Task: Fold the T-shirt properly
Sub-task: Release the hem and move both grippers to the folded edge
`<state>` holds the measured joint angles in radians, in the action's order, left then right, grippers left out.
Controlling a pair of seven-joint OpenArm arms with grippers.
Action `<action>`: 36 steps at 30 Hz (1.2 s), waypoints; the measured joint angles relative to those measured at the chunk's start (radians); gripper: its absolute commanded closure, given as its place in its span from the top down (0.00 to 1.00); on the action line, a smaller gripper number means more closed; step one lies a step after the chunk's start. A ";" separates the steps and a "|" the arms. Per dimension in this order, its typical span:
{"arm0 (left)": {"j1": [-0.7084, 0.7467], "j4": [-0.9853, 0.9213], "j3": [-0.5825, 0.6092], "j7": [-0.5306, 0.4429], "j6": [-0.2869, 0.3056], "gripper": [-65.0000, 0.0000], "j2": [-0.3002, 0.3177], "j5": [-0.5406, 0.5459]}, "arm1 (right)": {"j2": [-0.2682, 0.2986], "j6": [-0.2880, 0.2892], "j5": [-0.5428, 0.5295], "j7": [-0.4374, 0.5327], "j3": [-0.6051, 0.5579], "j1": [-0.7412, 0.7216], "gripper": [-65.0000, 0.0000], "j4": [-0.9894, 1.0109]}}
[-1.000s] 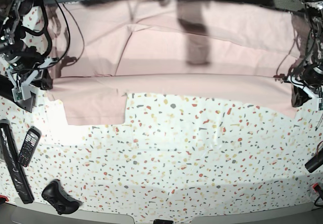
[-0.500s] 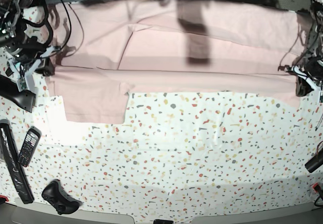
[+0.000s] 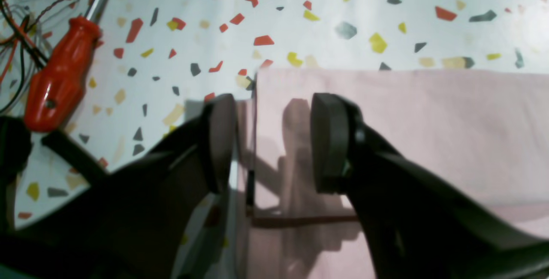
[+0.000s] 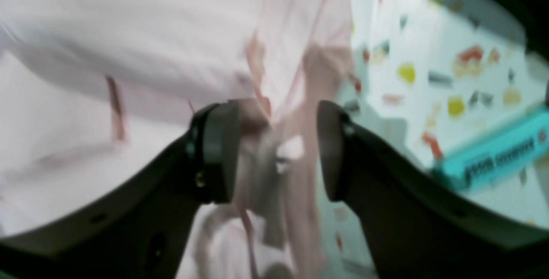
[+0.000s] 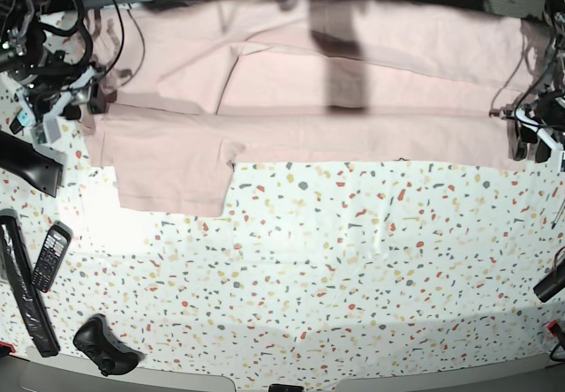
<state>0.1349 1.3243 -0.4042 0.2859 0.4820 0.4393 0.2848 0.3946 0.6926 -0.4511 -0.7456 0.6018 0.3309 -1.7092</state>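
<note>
Since the earlier base view the near folded edge of the T-shirt [image 5: 309, 83] has been carried farther up the table [image 5: 353, 268], and both claws have let go. The left claw [image 3: 274, 142] stands wide, its jaws either side of the shirt's corner, which lies flat on the table beneath it; the cloth runs away on one side and bare table lies ahead. The right claw [image 4: 274, 150] is also parted; bunched pink cloth hangs between the jaws, and whether any of it still catches one jaw I cannot tell, as that view is blurred.

The shirt lies spread across the far part of the table as a long band, one sleeve jutting toward the near side by the right claw. It looks light, soft and limp, likely to sag and crease, so hems and corners are the best hold.

A teal strip [image 4: 493, 154] beside the right claw bears print too blurred to read. A red-handled screwdriver [image 3: 60, 77] lies off to the side of the left claw.
</note>
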 measured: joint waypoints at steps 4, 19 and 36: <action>-0.007 0.039 0.000 0.002 -0.034 0.42 0.000 0.002 | 0.004 -0.006 -0.071 -0.034 0.000 -0.114 0.46 0.000; -0.015 0.176 -0.002 0.001 -0.064 0.42 -0.047 0.020 | 0.044 -0.056 -0.018 -0.112 -0.283 -0.531 0.46 0.436; -0.041 0.176 -0.001 0.002 -0.063 0.42 -0.173 0.022 | 0.029 -0.084 0.106 -0.161 -0.473 -0.762 0.45 0.784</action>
<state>0.0937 1.5005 -0.4049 0.2882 0.4191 0.2661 0.3065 0.4236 0.6090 -0.3447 -0.9062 0.1287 -0.4313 -0.9253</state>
